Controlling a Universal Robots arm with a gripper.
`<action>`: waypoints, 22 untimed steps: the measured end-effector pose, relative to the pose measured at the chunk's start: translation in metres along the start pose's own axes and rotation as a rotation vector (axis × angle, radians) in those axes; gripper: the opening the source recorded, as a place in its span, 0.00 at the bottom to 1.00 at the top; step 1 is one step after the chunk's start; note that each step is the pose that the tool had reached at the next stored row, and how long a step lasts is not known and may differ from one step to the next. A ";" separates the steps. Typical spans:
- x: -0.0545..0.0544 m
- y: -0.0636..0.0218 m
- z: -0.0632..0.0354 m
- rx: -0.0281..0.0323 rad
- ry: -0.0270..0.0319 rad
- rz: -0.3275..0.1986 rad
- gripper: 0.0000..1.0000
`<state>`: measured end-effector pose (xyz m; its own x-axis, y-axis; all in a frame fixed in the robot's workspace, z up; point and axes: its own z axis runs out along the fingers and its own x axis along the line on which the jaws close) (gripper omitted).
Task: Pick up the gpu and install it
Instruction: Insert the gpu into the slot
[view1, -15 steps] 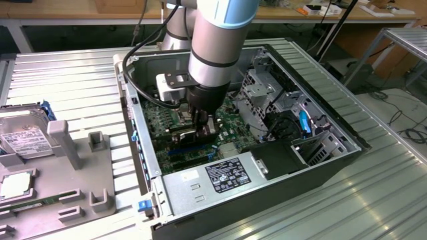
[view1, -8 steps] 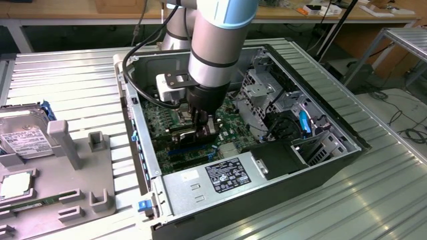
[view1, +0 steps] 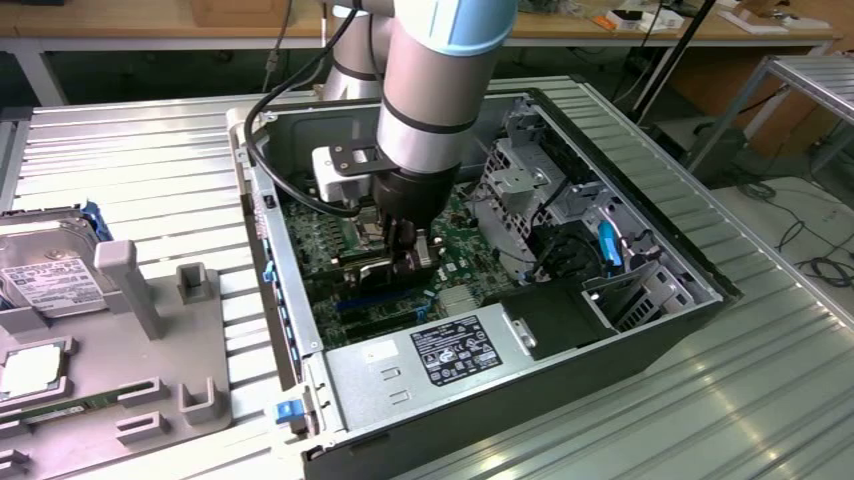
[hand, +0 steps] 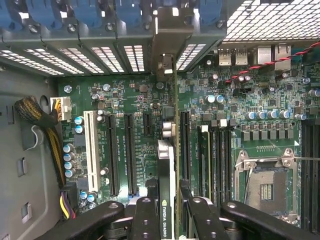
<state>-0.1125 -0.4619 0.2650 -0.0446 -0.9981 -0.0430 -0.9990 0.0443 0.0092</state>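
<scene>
Fingers tight on the gpu, edge-on over the motherboard, its lower edge hidden.

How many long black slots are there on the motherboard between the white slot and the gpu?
2 long black slots. One lies right beside the white slot; the other lies next to it, nearer the gpu. A shorter black slot follows; the gripper may hide more.
</scene>
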 end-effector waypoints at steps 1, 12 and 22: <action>0.001 -0.0001 0.0001 0.0002 -0.0001 0.000 0.27; 0.001 -0.0001 -0.0017 0.0016 0.0373 0.000 0.27; 0.000 0.0002 -0.0016 0.0053 0.0159 0.001 0.27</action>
<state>-0.1126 -0.4616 0.2666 -0.0452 -0.9986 -0.0272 -0.9990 0.0452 0.0039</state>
